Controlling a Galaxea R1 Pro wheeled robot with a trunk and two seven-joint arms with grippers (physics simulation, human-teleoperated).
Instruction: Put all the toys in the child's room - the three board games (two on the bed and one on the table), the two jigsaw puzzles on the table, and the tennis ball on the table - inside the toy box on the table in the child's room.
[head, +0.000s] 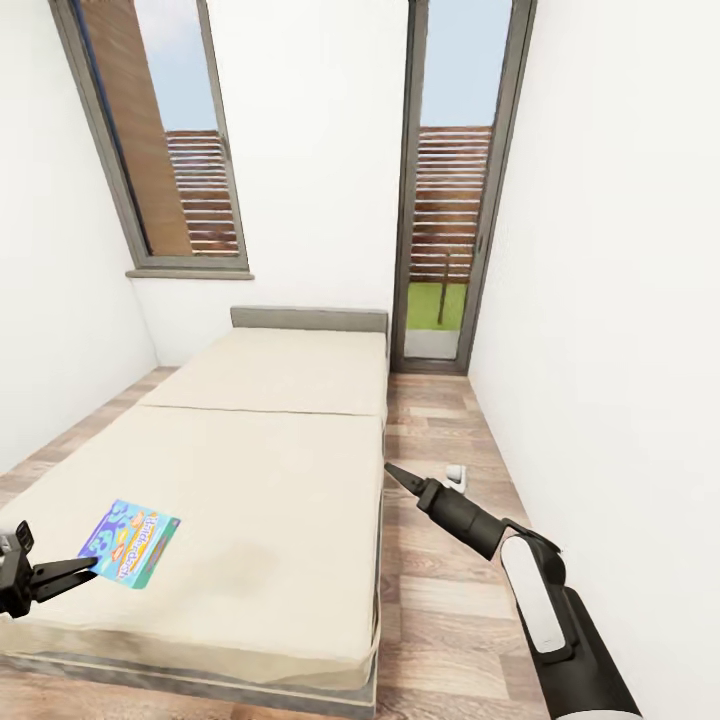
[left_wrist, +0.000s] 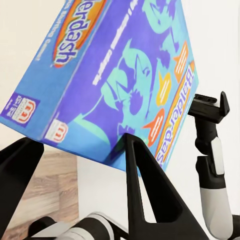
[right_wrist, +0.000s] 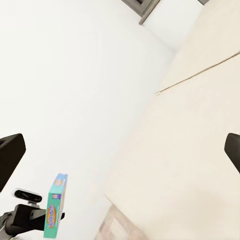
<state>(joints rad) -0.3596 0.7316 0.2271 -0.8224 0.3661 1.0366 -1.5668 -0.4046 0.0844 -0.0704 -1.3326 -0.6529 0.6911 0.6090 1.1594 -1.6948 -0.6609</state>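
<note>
Board game (head: 129, 543), blue, is pinched at its near edge by the left gripper (head: 82, 571) over the bed's (head: 260, 470) near-left part; whether it is lifted clear cannot be told. Left wrist view confirms fingers (left_wrist: 150, 185) clamping the box's lower edge only. Right gripper (head: 397, 473) hangs off the bed's right side, fingers spread, empty. Judgement: hold is shallow, so the box could pivot or slip. Recommend carrying level and turning the base slowly toward the toy box.

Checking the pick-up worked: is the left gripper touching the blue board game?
Touching. In the right wrist view the left gripper holds the blue board game on edge, lifted off the bed.
</note>
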